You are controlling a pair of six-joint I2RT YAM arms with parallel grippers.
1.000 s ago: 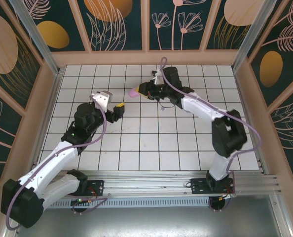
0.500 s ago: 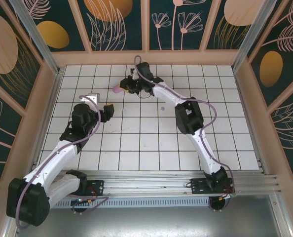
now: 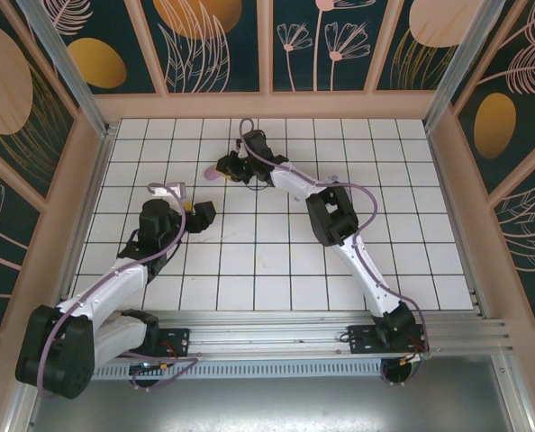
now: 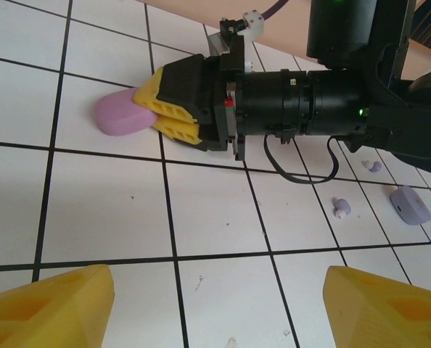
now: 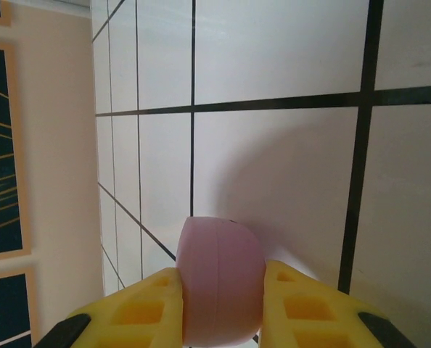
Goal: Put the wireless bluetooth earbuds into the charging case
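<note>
The charging case [image 5: 221, 290] is a closed pink-lilac oval pebble. My right gripper [image 5: 221, 308] is shut on it, with a yellow finger pressed against each side. In the left wrist view the case [image 4: 121, 116] sticks out leftwards from the right gripper [image 4: 165, 109], low over the white tiles. Two tiny lilac earbuds [image 4: 342, 208] [image 4: 375, 166] lie on the tiles under the right arm. From above, the case [image 3: 211, 171] sits left of centre at the back. My left gripper [image 3: 200, 211] hovers just in front of it. It [image 4: 219, 312] is open and holds nothing.
A larger lilac piece [image 4: 410, 205] lies on the tiles right of the earbuds. The right arm [image 3: 290, 180] stretches low across the back middle of the tiled floor [image 3: 276, 261]. A peach wall [image 3: 96, 180] borders the left side.
My right gripper has carried the case leftwards across the back of the floor, its arm stretching out. My left gripper has turned and drawn slightly nearer.
</note>
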